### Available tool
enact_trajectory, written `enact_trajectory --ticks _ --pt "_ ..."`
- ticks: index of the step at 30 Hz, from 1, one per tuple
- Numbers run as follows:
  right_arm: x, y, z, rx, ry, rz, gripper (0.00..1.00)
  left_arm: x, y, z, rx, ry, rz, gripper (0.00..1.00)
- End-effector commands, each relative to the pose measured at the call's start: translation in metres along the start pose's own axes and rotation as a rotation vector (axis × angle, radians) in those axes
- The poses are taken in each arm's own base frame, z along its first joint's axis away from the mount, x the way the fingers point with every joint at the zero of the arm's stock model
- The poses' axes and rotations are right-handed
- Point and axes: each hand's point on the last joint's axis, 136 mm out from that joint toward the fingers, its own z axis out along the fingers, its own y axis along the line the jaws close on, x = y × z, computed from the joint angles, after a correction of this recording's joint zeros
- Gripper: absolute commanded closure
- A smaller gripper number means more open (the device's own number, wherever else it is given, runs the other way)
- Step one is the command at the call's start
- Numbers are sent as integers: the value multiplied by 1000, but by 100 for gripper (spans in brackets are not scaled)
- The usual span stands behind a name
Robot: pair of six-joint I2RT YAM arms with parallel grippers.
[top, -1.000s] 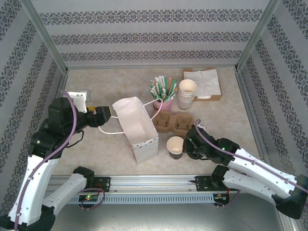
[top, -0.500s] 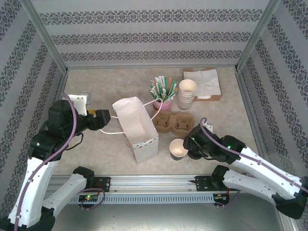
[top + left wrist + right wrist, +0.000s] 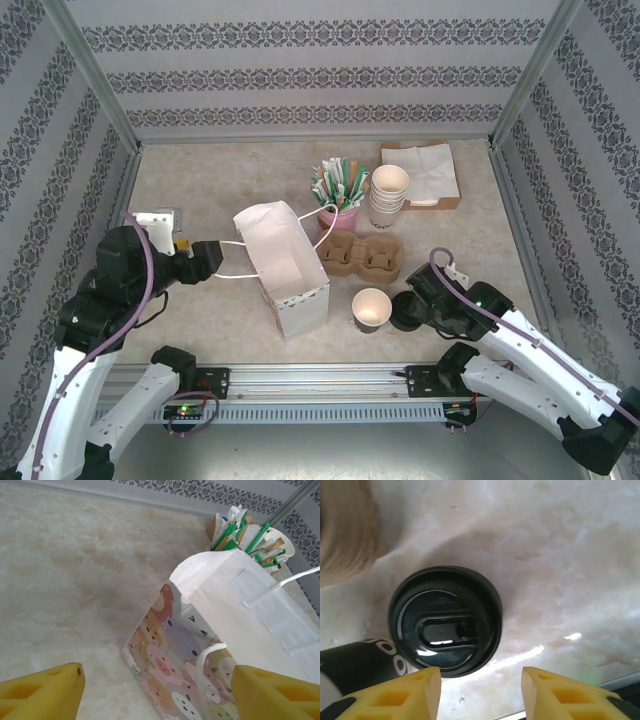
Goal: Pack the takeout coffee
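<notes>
The takeout coffee cup [image 3: 371, 307], dark-sided with a cream inside, stands without a lid near the front edge; its dark printed wall [image 3: 355, 662] shows at the lower left of the right wrist view. A round black lid [image 3: 403, 313] [image 3: 445, 620] lies flat on the table just right of it. My right gripper [image 3: 417, 300] [image 3: 480, 680] hovers over the lid, open, with bare table between its fingers. My left gripper [image 3: 205, 258] [image 3: 157, 692] is open at the left end of the white paper bag [image 3: 280, 262] [image 3: 175, 655], beside a white handle loop [image 3: 206, 655].
A brown cardboard carrier [image 3: 362, 255] sits behind the cup, right of the bag. Farther back are a pink pot of straws [image 3: 338, 190], a stack of cream cups [image 3: 388, 195] and a napkin tray [image 3: 425, 175]. A metal rail [image 3: 320, 385] runs along the front.
My right gripper opened and drew back to the right off the cup, and the black lid now lies beside it. The cup shifted slightly right. My left gripper sank a little toward me.
</notes>
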Motion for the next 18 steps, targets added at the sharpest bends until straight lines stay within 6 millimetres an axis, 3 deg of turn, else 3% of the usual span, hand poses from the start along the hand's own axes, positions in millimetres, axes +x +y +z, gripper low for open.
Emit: enact_trajectory --ticks 1,5,11,18 --pt "1 -4 8 -9 20 2 54 5 7 5 -28 9 -16 23" --pt "-2 -5 17 -26 42 -10 64 8 9 9 -28 12 -23 23" --pt "-3 11 22 -104 55 -52 72 8 7 10 -21 12 -30 24" --pt "2 1 32 -53 70 -47 73 6 7 11 -19 9 -37 24"
